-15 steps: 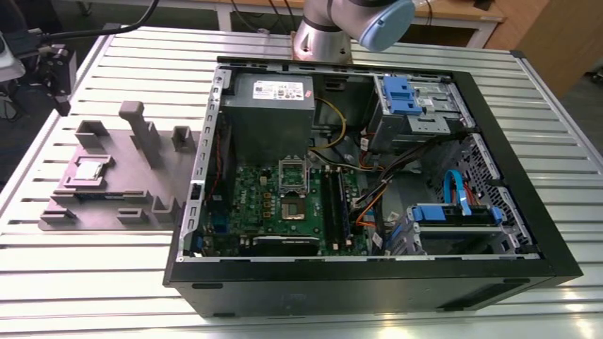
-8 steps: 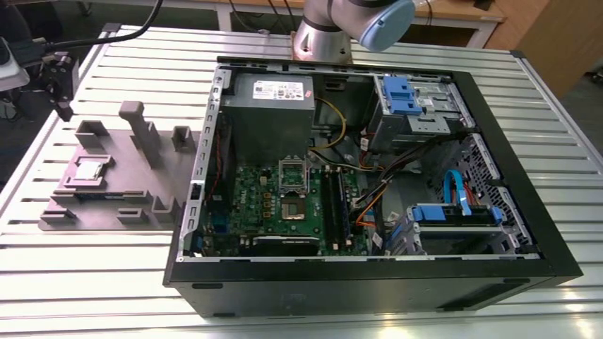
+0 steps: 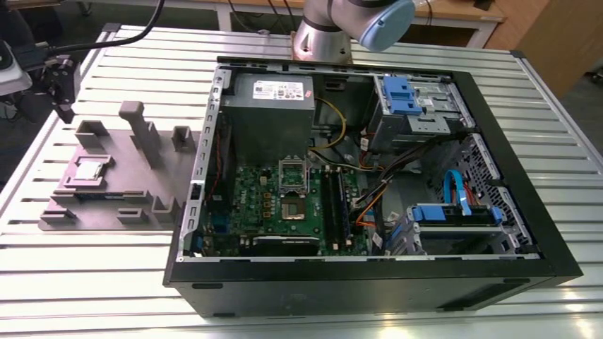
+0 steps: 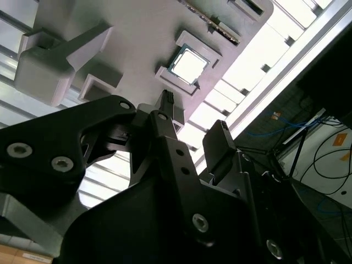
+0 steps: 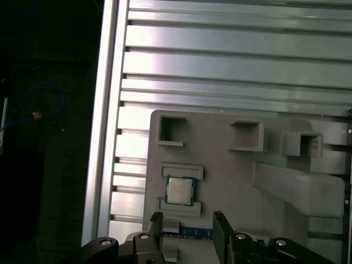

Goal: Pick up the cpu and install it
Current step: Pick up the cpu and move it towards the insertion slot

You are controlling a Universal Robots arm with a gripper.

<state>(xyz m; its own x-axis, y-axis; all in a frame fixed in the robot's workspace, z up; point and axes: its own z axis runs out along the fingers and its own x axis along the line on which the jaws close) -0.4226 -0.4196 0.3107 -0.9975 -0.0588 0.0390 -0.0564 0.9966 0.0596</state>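
A: How does the gripper stand?

B: In both wrist views the gripper [image 5: 188, 219] has its two black fingers [image 4: 220, 135] partly open. Nothing is between them, and they touch nothing.

A: And the cpu?

B: Just past the fingertips. The cpu [image 5: 179, 190] lies flat in a square framed seat on the grey fixture tray [image 5: 236, 181], silver top up, apart from the fingers.

A: Is anything close to that?

B: A thin blue-green strip [image 5: 190, 234] lies on the tray near the cpu. It may be a memory module, but the fingers hide part of it.

A: And farther out?

B: In the exterior view the gripper hangs near the tray's far corner, on the exterior view's left, over the slatted metal table [image 3: 94, 304]. Upright posts [image 3: 141, 134] rise from the tray. Just beside the tray, on the exterior view's right, lies the open black computer case [image 3: 377, 286] with its green motherboard [image 3: 268, 201] facing up. Beyond the board sits the grey power supply [image 3: 273, 113], and behind the case stands the arm's base [image 3: 325, 39]
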